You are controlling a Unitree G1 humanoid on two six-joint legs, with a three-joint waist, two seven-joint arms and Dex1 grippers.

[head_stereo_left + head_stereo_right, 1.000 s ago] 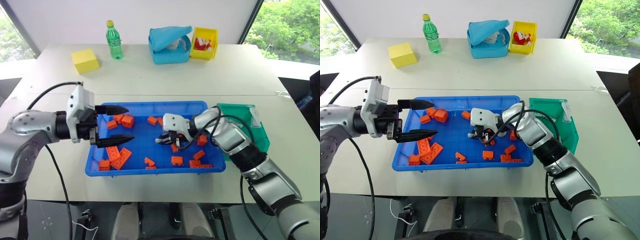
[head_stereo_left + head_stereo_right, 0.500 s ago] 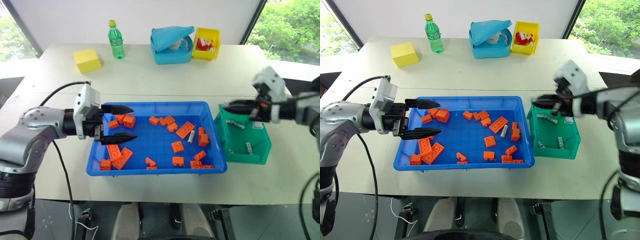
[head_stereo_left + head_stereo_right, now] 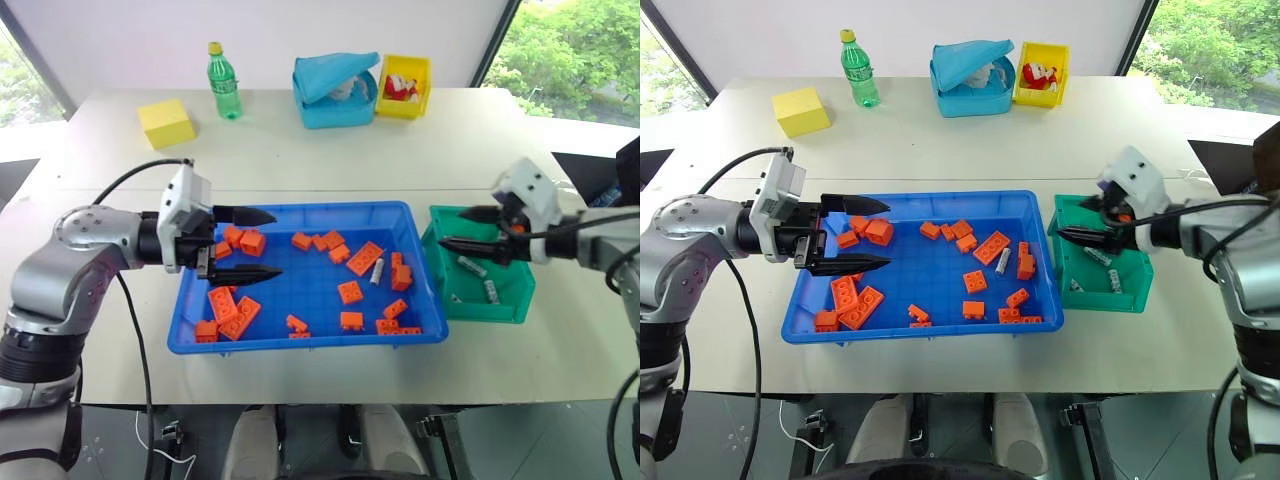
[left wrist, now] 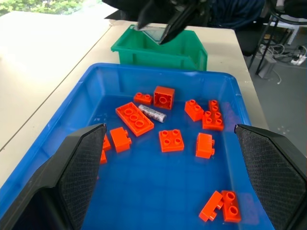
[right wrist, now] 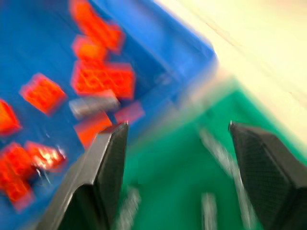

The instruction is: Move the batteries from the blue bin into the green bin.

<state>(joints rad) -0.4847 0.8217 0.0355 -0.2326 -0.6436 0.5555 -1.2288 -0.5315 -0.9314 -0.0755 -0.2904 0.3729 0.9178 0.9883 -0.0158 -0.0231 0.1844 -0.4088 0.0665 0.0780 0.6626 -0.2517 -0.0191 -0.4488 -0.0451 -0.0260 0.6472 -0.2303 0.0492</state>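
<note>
On the table before me, the head view shows the blue bin (image 3: 190,330) holding scattered orange bricks (image 3: 365,258) and one battery (image 3: 377,271) lying beside the long brick near the bin's right end. Just right of it stands the green bin (image 3: 490,306) with several batteries (image 3: 470,266) on its floor. My right gripper (image 3: 462,229) hangs over that bin, fingers spread, empty. My left gripper (image 3: 255,245) hovers over the blue bin's left end, also spread and empty.

From my left wrist, the battery lies against a long brick, the green bin beyond.

From my right wrist (badly smeared), I see green floor, blue rim, bricks. No writing is readable anywhere.
</note>
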